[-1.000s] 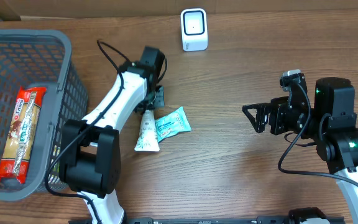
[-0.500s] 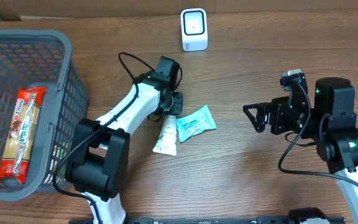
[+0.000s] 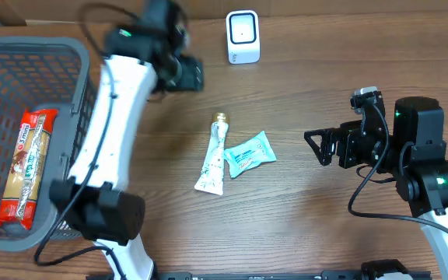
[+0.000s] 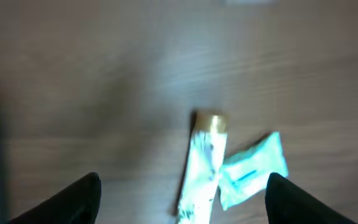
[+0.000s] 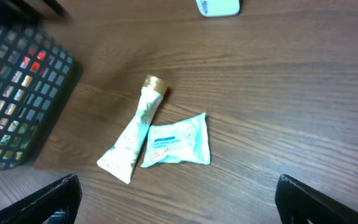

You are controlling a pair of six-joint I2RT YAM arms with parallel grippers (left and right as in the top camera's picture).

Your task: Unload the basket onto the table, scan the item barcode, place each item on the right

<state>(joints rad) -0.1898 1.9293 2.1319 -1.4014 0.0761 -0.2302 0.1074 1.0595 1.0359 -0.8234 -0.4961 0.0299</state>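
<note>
**Tube and packet lying mid-table, both grippers empty**

Nearest me, my right gripper (image 3: pixel 314 148) hangs over the right side of the table (image 3: pixel 325 78), jaws wide apart around nothing. At mid-table lies a white tube (image 3: pixel 212 165) with pale green print, its gold cap pointing to the far edge and its crimped end to the near edge. A teal-and-white packet (image 3: pixel 249 154) with a blue label touches its right side. Farther back, my left gripper (image 4: pixel 183 183) is in the air above them, jaws spread and empty. A white scanner (image 3: pixel 243 36) stands at the far edge. A grey basket (image 3: pixel 33 47) at the left edge holds a red snack pack (image 3: pixel 26 167). The left wrist view is blurred, the print is unreadable, and I cannot make out a barcode.
</note>
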